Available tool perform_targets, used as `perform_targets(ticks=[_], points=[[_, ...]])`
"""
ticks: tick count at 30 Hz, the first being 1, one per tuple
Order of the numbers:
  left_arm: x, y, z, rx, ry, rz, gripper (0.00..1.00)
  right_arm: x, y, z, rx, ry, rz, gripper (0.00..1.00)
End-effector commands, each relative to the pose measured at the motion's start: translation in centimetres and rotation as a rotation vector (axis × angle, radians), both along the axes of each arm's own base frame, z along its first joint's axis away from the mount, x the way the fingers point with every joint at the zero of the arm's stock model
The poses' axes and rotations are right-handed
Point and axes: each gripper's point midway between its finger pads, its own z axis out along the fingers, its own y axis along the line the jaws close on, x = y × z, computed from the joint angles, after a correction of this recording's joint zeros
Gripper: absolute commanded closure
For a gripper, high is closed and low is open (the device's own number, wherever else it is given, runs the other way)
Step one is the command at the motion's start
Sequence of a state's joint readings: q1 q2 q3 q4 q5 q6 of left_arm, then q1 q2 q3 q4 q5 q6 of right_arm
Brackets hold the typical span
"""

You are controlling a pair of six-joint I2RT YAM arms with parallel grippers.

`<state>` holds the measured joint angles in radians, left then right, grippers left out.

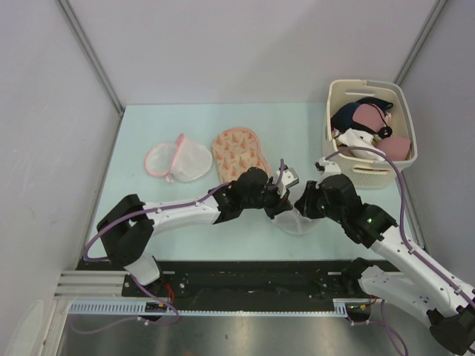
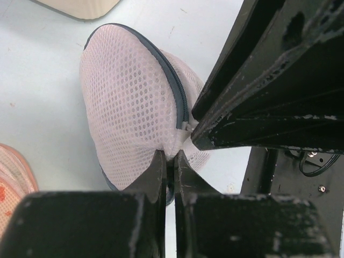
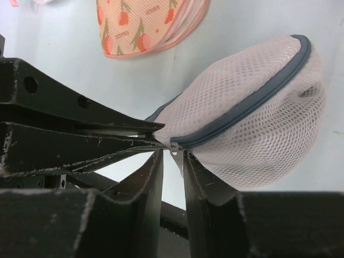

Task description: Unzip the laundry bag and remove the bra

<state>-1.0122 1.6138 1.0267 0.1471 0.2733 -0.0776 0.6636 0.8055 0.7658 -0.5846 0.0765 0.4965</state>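
Note:
The white mesh laundry bag (image 1: 298,222) with a grey zipper (image 3: 242,107) sits near the front edge, between my two grippers. My left gripper (image 2: 171,155) is shut on a pinch of the bag's mesh (image 2: 134,102) beside the zipper's end. My right gripper (image 3: 173,156) is slightly open, with the small zipper pull (image 3: 175,146) hanging between its fingertips; the jaws do not clamp it. The zipper looks closed along its visible length. The bra is hidden inside the bag. In the top view the left gripper (image 1: 284,202) and the right gripper (image 1: 303,208) meet over the bag.
A cream basket (image 1: 369,175) holding dark and pink garments stands at the back right. A pink-edged white mesh bag (image 1: 178,160) and an orange patterned bag (image 1: 239,150) lie behind the left arm. The orange bag also shows in the right wrist view (image 3: 145,24).

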Motion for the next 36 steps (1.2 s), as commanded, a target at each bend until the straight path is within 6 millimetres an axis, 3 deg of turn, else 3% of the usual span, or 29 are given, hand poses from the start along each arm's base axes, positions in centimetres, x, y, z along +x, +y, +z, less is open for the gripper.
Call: perform_targets(ticks=[1,13,17,27,36], points=[[-0.2,-0.6,3.8,-0.084,-0.05,-0.043,0.99,0.6,-0.5,0.2,-0.016,-0.032,-0.027,0.77],[-0.3,-0.6,3.2,-0.073,-0.036,-0.045,1.0,1.0,-0.5,-0.3,-0.071,-0.053,-0.044,0.89],[-0.3,-0.6,3.3,-0.075,-0.038,-0.047,1.0,1.1,-0.7,-0.7,-0.091,-0.045,-0.064,1.0],[-0.6,-0.3,2.9,-0.05,-0.034,-0.06,1.0,1.5,-3.3,0.2,-0.129,-0.096,-0.178,1.0],[-0.6,0.3,3.7,-0.043,-0.067,-0.057,1.0,3.1,-6.3,-0.9,-0.155,-0.074,-0.294,1.0]])
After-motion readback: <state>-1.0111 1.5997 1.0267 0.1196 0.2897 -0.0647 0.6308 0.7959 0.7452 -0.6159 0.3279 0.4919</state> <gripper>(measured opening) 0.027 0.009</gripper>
